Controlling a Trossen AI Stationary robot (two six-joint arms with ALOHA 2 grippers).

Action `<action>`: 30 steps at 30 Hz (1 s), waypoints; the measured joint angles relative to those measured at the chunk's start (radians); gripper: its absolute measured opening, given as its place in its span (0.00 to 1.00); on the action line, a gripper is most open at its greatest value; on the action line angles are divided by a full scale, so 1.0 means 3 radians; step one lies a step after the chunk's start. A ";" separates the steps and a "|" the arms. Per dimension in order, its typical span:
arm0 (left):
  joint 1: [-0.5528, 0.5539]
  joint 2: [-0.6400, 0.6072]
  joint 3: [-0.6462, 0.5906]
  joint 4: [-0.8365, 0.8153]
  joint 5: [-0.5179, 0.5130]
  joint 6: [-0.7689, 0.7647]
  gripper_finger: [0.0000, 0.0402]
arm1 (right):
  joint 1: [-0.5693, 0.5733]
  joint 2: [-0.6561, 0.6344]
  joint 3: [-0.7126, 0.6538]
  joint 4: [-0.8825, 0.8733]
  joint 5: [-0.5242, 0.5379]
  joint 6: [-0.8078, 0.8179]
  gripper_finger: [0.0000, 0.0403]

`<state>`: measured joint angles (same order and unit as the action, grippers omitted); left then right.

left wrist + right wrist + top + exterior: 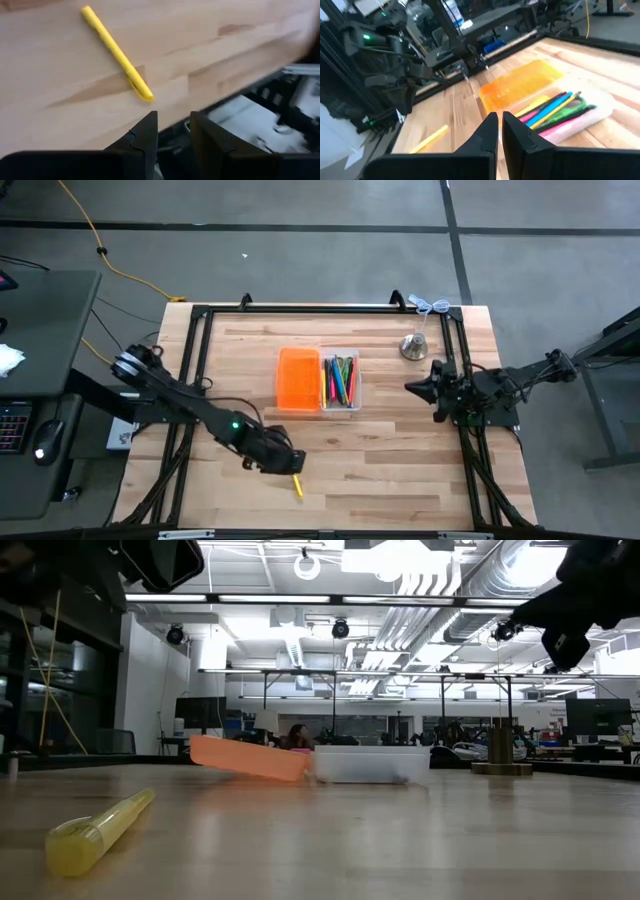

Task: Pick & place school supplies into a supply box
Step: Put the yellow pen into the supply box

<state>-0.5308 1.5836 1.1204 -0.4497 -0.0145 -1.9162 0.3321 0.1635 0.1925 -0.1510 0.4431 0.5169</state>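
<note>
A yellow marker [297, 485] [116, 51] [95, 832] lies flat on the wood near the table's near edge. My left gripper [289, 463] [173, 120] hovers just above and beside it, open and empty. The supply box sits mid-table, its lid laid open. Its orange half [298, 379] [520, 85] lies to the left. The clear tray [341, 382] [600, 115] holds several coloured pens and pencils. My right gripper [408, 388] [500, 117] waits shut, right of the box and raised off the table.
A silver bell-shaped object [413, 346] [502, 755] stands near the far right corner, close to the right arm. A black frame [300, 310] borders the tabletop. Bare wood stretches between the marker and the box.
</note>
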 joint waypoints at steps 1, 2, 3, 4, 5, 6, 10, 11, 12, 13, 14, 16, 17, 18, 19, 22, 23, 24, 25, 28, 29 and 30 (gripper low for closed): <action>-0.0001 0.0094 0.0100 -0.0091 0.0010 -0.0035 0.36 | 0.0000 -0.0012 0.0000 -0.0047 -0.0023 0.0010 0.00; -0.0001 0.0180 0.0202 -0.0176 0.0017 -0.0077 0.36 | 0.0000 -0.0022 0.0000 -0.0089 -0.0039 0.0011 0.00; 0.0000 0.0263 0.0293 -0.0280 0.0022 -0.0100 0.36 | 0.0000 -0.0022 0.0000 -0.0111 -0.0041 0.0009 0.00; 0.0000 0.0339 0.0372 -0.0359 0.0023 -0.0113 0.36 | 0.0000 -0.0031 0.0000 -0.0127 -0.0047 0.0008 0.00; 0.0000 0.0422 0.0464 -0.0403 0.0021 -0.0115 0.36 | 0.0000 -0.0049 0.0000 -0.0159 -0.0070 0.0008 0.00; 0.0000 0.0499 0.0545 -0.0434 0.0019 -0.0114 0.36 | 0.0000 -0.0051 0.0000 -0.0180 -0.0092 0.0008 0.00; 0.0001 0.0723 0.0723 -0.0607 0.0011 -0.0219 0.36 | 0.0000 -0.0061 0.0000 -0.0169 -0.0136 -0.0005 0.00; 0.0000 0.0768 0.0736 -0.0617 0.0012 -0.0285 0.36 | 0.0000 -0.0062 0.0000 -0.0170 -0.0138 -0.0012 0.00; 0.0000 0.0798 0.0738 -0.0664 0.0012 -0.0339 0.36 | 0.0000 -0.0064 0.0000 -0.0174 -0.0138 -0.0026 0.00; 0.0000 0.0830 0.0743 -0.0661 0.0012 -0.0377 0.36 | 0.0000 -0.0072 0.0000 -0.0177 -0.0139 -0.0038 0.00; 0.0000 0.0862 0.0756 -0.0614 0.0011 -0.0421 0.36 | 0.0000 -0.0077 0.0000 -0.0180 -0.0140 -0.0050 0.00; 0.0001 0.0907 0.0760 -0.0662 0.0011 -0.0517 0.36 | 0.0000 -0.0079 0.0000 -0.0181 -0.0127 -0.0071 0.00; 0.0001 0.0932 0.0757 -0.0705 0.0011 -0.0550 0.36 | 0.0000 -0.0084 0.0000 -0.0181 -0.0117 -0.0069 0.01; 0.0001 0.0960 0.0756 -0.0694 0.0011 -0.0589 0.36 | 0.0000 -0.0094 0.0000 -0.0181 -0.0117 -0.0069 0.00; 0.0001 0.0982 0.0756 -0.0690 0.0011 -0.0623 0.36 | 0.0000 -0.0094 0.0000 -0.0183 -0.0115 -0.0071 0.00; 0.0001 0.1012 0.0755 -0.0721 0.0012 -0.0717 0.36 | 0.0000 -0.0098 0.0000 -0.0184 -0.0108 -0.0105 0.00; 0.0001 0.1031 0.0757 -0.0713 0.0011 -0.0756 0.36 | 0.0000 -0.0095 0.0000 -0.0189 -0.0107 -0.0134 0.00; 0.0001 0.1041 0.0756 -0.0721 0.0010 -0.0789 0.36 | 0.0000 -0.0093 0.0000 -0.0193 -0.0106 -0.0163 0.00; 0.0001 0.1044 0.0750 -0.0737 0.0010 -0.0807 0.36 | 0.0000 -0.0095 0.0000 -0.0193 -0.0106 -0.0173 0.00; 0.0001 0.1042 0.0753 -0.0748 -0.0040 -0.0842 0.36 | 0.0000 -0.0098 0.0000 -0.0200 -0.0106 -0.0180 0.00; 0.0003 0.1042 0.0753 -0.0781 -0.0069 -0.0861 0.36 | 0.0000 -0.0098 0.0000 -0.0210 -0.0105 -0.0180 0.00; 0.0003 0.1042 0.0752 -0.0810 -0.0082 -0.0876 0.36 | 0.0000 -0.0098 0.0000 -0.0216 -0.0104 -0.0180 0.00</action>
<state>-0.5301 1.8961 1.3460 -0.6928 -0.0393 -2.1789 0.3321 0.1341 0.1925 -0.2159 0.4118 0.4629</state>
